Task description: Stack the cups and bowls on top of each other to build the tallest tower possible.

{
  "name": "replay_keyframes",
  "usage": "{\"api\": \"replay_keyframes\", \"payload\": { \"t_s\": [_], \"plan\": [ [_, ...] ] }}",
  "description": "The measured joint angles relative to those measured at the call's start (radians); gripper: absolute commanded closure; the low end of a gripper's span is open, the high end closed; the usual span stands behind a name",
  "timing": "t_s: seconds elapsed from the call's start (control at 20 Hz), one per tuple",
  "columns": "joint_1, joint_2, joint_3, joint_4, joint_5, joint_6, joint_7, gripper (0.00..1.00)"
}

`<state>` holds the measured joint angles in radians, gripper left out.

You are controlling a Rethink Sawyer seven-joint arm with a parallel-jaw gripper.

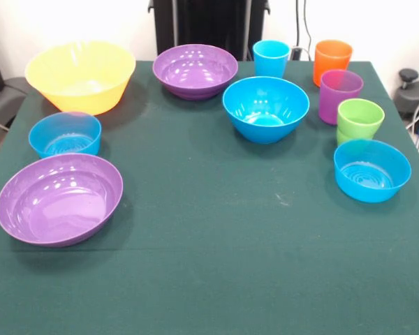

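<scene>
All bowls and cups stand apart and upright on the green table (pixel 209 230). A large yellow bowl (pixel 80 75) is at the far left. One purple bowl (pixel 195 70) is at the far middle, another purple bowl (pixel 59 198) at the near left. A medium blue bowl (pixel 265 108) is in the middle. Small blue bowls stand at the left (pixel 65 135) and right (pixel 371 169). At the far right stand a light blue cup (pixel 271 58), an orange cup (pixel 332 61), a purple cup (pixel 339 95) and a lime green cup (pixel 359 119). No gripper shows.
The robot's black pedestal (pixel 209 24) stands behind the table's far edge. Cables and dark equipment (pixel 413 94) sit off the table's right side. The table's edges run along the left and right of the view.
</scene>
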<state>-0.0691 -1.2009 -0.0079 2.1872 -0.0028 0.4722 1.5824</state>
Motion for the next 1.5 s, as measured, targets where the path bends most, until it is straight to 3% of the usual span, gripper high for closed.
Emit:
{"api": "replay_keyframes", "payload": {
  "t_s": [0.6, 1.1, 1.5],
  "plan": [
    [-0.018, 0.142, -0.002, 0.003, -0.083, -0.187, 0.0, 0.0],
    [-0.016, 0.242, -0.002, 0.002, -0.118, -0.194, 0.0, 0.0],
    [0.054, 0.282, -0.005, 0.001, -0.118, -0.194, 0.0, 0.0]
  ]
}}
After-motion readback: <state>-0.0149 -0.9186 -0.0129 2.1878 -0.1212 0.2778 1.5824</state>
